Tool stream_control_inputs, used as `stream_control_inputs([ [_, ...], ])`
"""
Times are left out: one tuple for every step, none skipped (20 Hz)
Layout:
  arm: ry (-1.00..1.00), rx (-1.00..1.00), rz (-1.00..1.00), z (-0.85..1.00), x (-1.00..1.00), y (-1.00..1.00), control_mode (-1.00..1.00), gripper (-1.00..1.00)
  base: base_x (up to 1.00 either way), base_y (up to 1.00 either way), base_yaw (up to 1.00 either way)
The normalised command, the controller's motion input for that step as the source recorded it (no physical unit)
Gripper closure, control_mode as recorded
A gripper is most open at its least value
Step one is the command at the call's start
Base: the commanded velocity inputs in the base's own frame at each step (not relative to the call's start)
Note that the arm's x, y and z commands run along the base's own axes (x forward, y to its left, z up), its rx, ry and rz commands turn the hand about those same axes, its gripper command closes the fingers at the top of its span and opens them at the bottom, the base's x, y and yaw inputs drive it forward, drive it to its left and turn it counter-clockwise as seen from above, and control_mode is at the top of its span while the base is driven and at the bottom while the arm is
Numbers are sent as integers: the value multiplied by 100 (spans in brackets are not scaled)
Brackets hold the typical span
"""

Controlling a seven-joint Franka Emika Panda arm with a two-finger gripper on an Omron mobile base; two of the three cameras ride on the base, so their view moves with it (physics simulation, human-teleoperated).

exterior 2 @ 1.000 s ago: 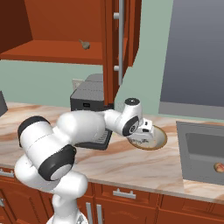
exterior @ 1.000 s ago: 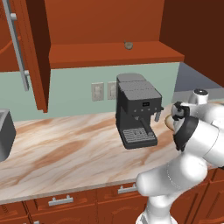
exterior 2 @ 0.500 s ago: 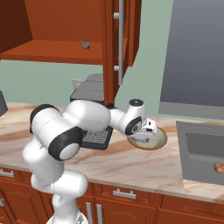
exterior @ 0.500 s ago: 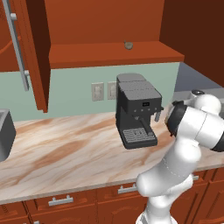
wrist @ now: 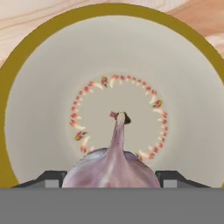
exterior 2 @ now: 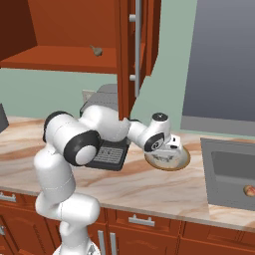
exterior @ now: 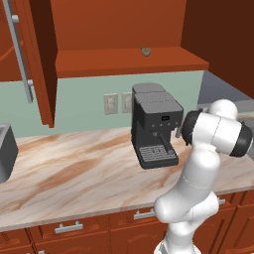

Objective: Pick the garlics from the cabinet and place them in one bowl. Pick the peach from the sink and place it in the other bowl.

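A bowl with a gold rim is seen from above in the hand view. A ring of small red marks is painted on its pale inside. A pale pink garlic is pinched in the pincer, just over the middle of the bowl. Its pointed tip is turned toward the bowl. Whether the garlic touches the bowl cannot be told.

In the right base view the bowl is set on the bench, between the coffee machine and the sink. The pincer is held low over the bowl. The peach is seen in the sink, at the edge of the picture, partly cut off.

A second garlic, small and grey-brown, is left on the shelf of the open cabinet. It is also seen in the left base view. It is too small for more to be made out.

In the left base view the bowl is hidden behind the arm. A grey thing is cut off at the left edge and cannot be made out.

The bench is made of pale marble with brown streaks. Brown drawers with silver handles are set under it. The wall behind is pale green.
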Motion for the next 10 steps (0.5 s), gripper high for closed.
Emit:
stream_control_inputs([
  [0, 1, 1, -13, 20, -14, -100, 100, 0, 0, 0],
  [0, 1, 1, -21, 15, -11, -100, 100, 0, 0, 0],
  [0, 1, 1, -23, 16, -10, -100, 100, 0, 0, 0],
  [0, 1, 1, -24, 15, -10, -100, 100, 0, 0, 0],
  [0, 0, 1, -23, 14, -7, -100, 100, 0, 0, 0],
  [0, 0, 1, -24, 12, -6, -100, 100, 0, 0, 0],
  [0, 0, 1, -25, 13, -4, -100, 100, 0, 0, 0],
  [0, 0, 1, -26, 14, -5, -100, 100, 0, 0, 0],
  [0, 0, 1, -24, 13, -4, -100, 100, 0, 0, 0],
  [1, 1, 1, -17, 6, -5, -100, 100, 0, 0, 0],
])
